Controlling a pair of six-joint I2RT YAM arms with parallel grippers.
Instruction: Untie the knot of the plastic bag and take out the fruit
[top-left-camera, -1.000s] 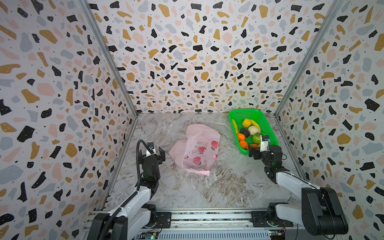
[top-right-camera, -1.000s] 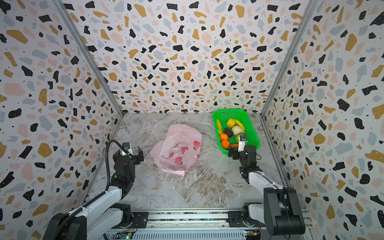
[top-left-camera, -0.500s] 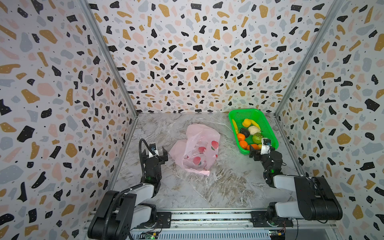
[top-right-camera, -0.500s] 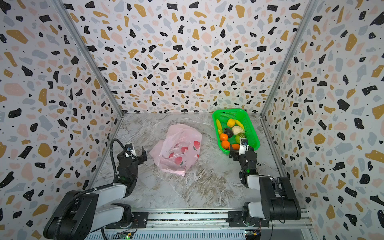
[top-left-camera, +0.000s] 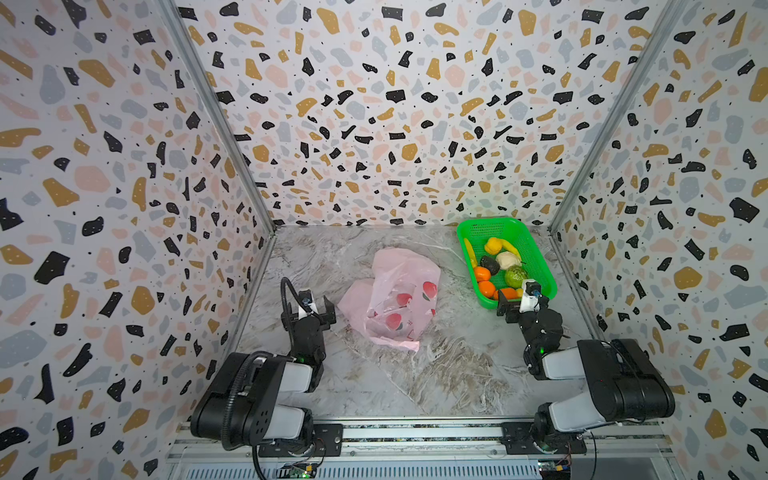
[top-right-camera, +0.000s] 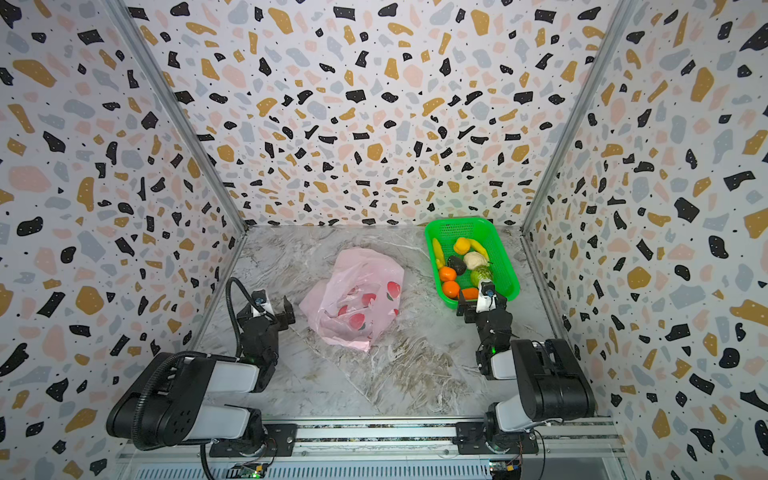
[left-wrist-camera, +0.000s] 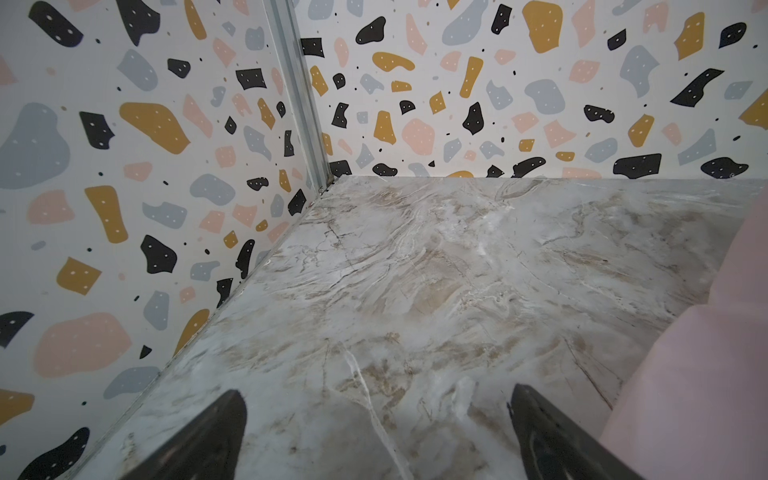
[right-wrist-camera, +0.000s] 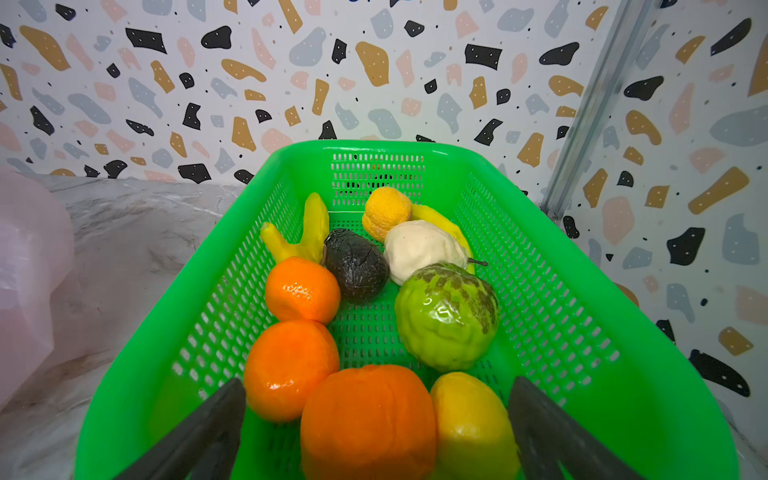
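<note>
Overhead, a marble-patterned tabletop (top-left-camera: 415, 374) sits boxed in by three terrazzo-print walls (top-left-camera: 374, 104), with a metal rail (top-left-camera: 415, 432) along the near edge where both arms are mounted. The plastic bag (top-left-camera: 399, 286) lies crumpled and slack near the middle of the table, pink with red fruit pictures; whether it is knotted cannot be told. The fruit (right-wrist-camera: 446, 316) is piled in a green basket (top-left-camera: 536, 266) in the far right corner, close to the right wall and apart from the bag.

The left gripper (top-left-camera: 311, 311) is low by the left wall, just beside the bag's edge, its jaws spread wide and holding nothing. The right gripper (top-left-camera: 519, 305) is at the basket's near end, jaws likewise wide apart over the tangerines, gripping nothing. Bare marble stretches between the two arms in front of the bag, and also behind it towards the far left corner.
</note>
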